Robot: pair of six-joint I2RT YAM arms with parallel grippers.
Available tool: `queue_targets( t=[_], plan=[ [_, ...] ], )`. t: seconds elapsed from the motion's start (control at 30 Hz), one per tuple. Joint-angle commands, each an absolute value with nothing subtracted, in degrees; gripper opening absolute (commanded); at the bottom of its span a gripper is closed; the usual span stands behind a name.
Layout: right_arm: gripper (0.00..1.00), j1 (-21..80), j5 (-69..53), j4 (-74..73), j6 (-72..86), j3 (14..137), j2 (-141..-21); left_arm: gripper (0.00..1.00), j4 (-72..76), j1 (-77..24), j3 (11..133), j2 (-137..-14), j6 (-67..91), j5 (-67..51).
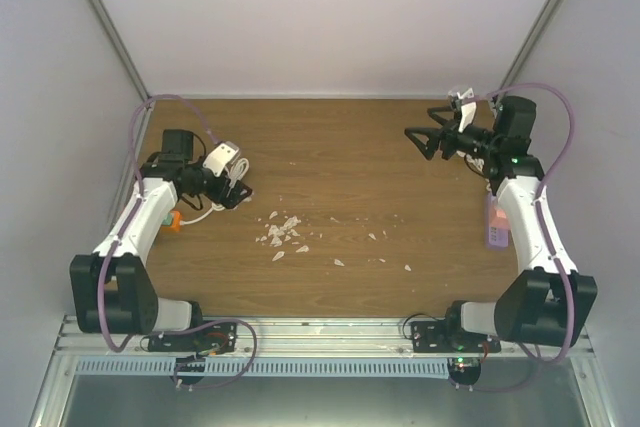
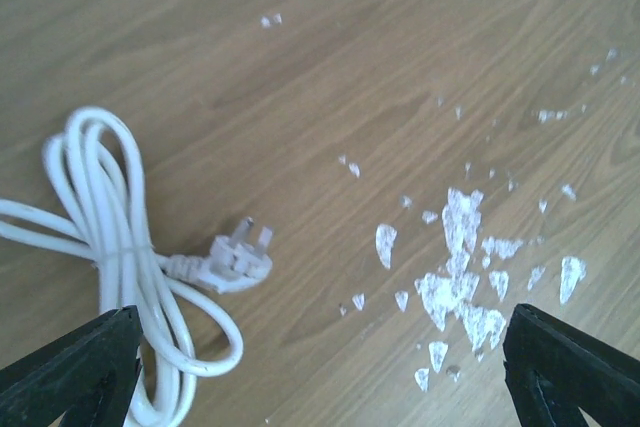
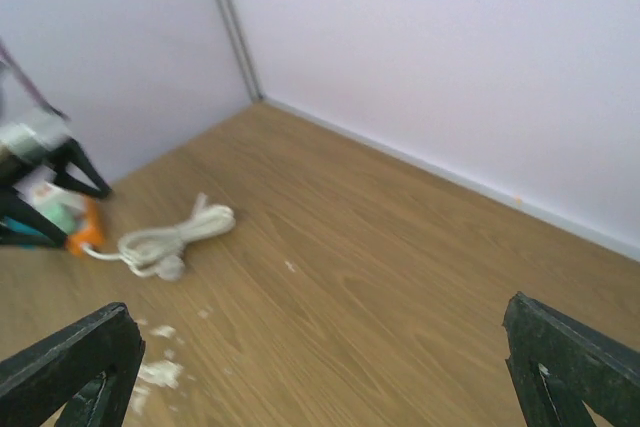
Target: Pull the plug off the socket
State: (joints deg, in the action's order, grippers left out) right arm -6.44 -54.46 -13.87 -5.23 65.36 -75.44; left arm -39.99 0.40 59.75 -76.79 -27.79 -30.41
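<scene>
Over on the left, the left gripper hangs low over the table, jaws spread wide with nothing between them. Right under it lies the white cable, looped into a loose coil. At the end of the coil the plug lies flat on the wood with its pins bare, so this plug sits in no socket. Beside the left forearm there's an orange block that I take for the socket. A run of cable leads up to it, but I can't tell whether anything is seated in it.

If something is seated there, I'd want one hand pinning the orange block down and the other closing on the plug's body, never on the cord. The pull should run straight along the pins, with no twisting. If the bare plug is the one meant, the pull looks done to me, and the care goes into lifting clear without hooking a finger in those loops.

Further right, white scraps are strewn mid-table, apart from the cable. At the far right the right gripper is held up near the back corner, likewise gaping and empty, well apart from the plug, with a purple object beside its forearm
</scene>
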Motion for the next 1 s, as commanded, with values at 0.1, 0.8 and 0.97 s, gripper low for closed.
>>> queue_targets(
  t=[0.1, 0.8, 0.97],
  plan=[
    [1.00, -1.02, -62.71, -2.20, 17.09, 68.36, -73.36, 0.99, -42.66, -0.10, 56.40, -82.32, -34.80, -25.99],
    [1.00, 8.45, -67.08, 12.85, 42.95, 73.91, -77.08, 0.99, -39.22, 2.95, 58.76, -89.72, -31.83, -17.04],
    [1.00, 9.42, -68.81, 17.62, 48.84, 73.12, -78.58, 0.99, -36.94, 3.40, 58.70, -92.33, -30.32, -14.88]
  ],
)
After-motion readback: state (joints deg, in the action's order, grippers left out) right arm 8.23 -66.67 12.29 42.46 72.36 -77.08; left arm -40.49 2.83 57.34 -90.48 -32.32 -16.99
